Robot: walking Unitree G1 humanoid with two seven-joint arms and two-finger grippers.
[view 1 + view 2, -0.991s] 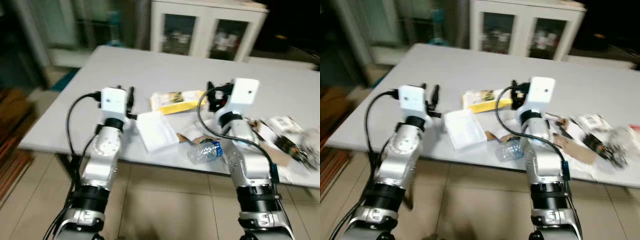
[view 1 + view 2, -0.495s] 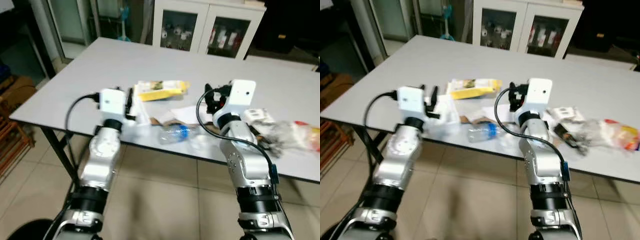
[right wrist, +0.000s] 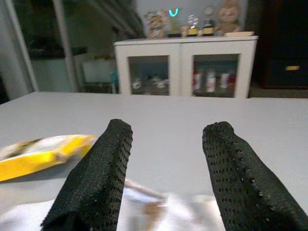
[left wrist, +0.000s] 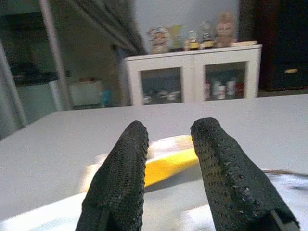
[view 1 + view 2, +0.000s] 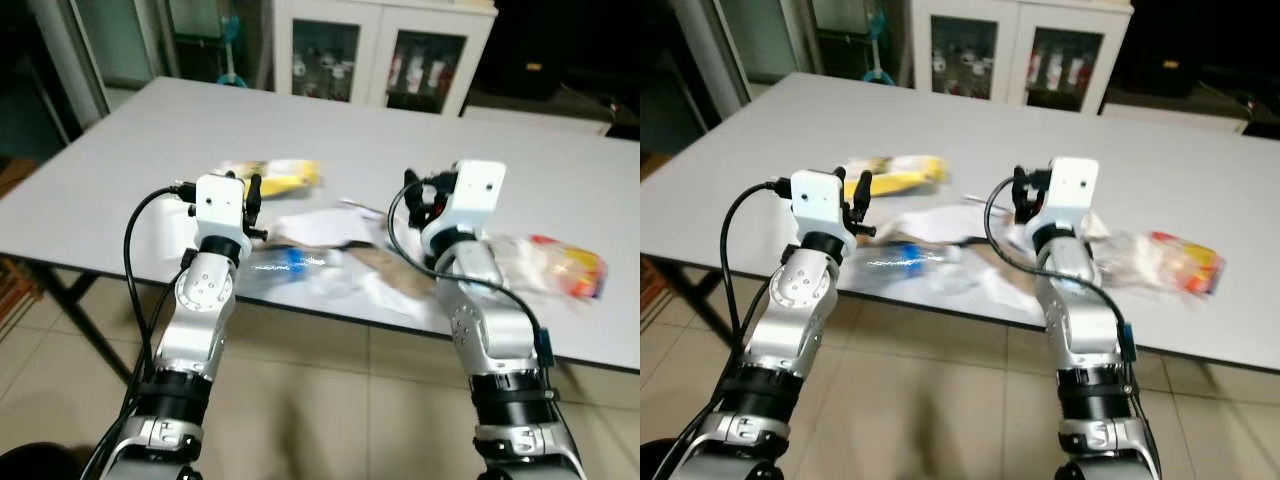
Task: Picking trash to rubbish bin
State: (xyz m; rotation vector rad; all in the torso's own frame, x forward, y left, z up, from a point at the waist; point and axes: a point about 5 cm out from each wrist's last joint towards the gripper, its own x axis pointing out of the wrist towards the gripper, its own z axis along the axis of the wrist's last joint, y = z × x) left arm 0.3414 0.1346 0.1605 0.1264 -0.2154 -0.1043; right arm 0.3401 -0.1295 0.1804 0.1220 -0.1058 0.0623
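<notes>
- I'm holding my left gripper (image 4: 168, 159) spread and empty over the table's (image 5: 120, 190) near edge, aimed at the yellow packet (image 4: 166, 163).
- My right gripper (image 3: 166, 168) is gaping too, gripping nothing.
- The view is sliding: the plastic bottle (image 5: 290, 263) and papers (image 5: 320, 228) are drifting between my arms while I'm stepping sideways.
- I'm lining up; no trash is picked yet.
</notes>
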